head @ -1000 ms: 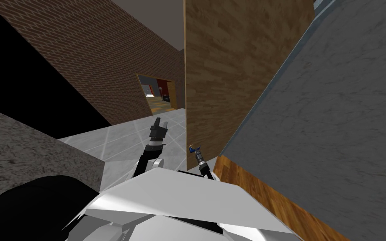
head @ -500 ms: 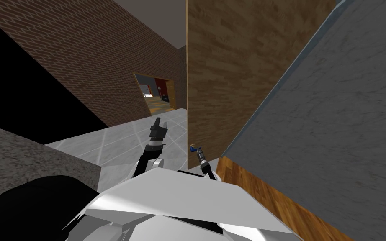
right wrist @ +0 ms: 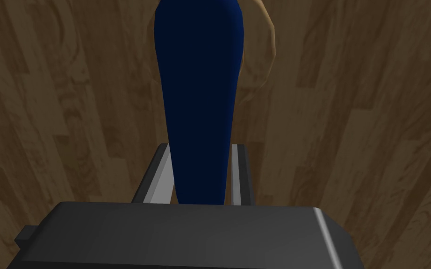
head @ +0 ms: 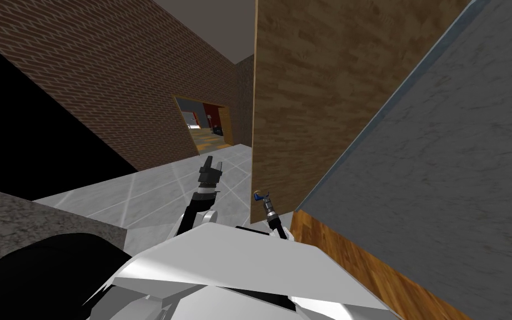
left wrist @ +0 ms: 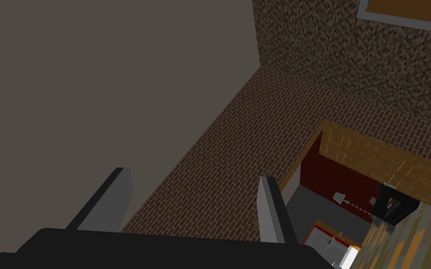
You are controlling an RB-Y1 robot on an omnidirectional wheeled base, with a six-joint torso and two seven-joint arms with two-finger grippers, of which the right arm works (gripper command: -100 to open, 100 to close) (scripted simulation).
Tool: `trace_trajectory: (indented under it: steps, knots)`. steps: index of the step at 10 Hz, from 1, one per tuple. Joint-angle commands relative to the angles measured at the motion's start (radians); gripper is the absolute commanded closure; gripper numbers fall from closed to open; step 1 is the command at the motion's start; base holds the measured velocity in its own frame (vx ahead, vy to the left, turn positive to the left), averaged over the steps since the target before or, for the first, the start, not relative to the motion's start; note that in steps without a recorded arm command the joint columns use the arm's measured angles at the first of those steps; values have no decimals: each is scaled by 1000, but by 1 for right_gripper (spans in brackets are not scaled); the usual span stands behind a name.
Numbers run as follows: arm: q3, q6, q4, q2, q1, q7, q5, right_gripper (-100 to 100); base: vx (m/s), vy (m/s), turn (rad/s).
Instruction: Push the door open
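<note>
The right claw (right wrist: 201, 150) is clamped on the dark blue door handle (right wrist: 199, 84), its fingers pressing the handle's sides. The brown wooden door (head: 310, 94) stands just ahead of it. To its left, the left claw (head: 211, 165) holds nothing, fingers spread apart. Beyond that claw runs a brick wall (head: 138, 83) with a far doorway (head: 205, 125).

No legible text or signs

Head cam: steep down/fwd, wide, rolled; left gripper (head: 211, 164), right gripper (head: 259, 194) small ahead. R wrist cam: v. close on wooden door (right wrist: 373, 116), blue handle (right wrist: 200, 84) between its fingers. L wrist cam: beyond its fingers, brick wall (left wrist: 238, 154), far doorway (left wrist: 341, 187). Head cam shares all three.
</note>
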Motion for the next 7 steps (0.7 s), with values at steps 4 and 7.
trace_trajectory:
  steps: [4, 7]
  knots:
    - [-73, 10, -10, 3, -1, 19, -15, 100, 102, 137, -57]
    - [-118, 9, 3, 19, -7, 29, -23, 100, 137, 181, -70]
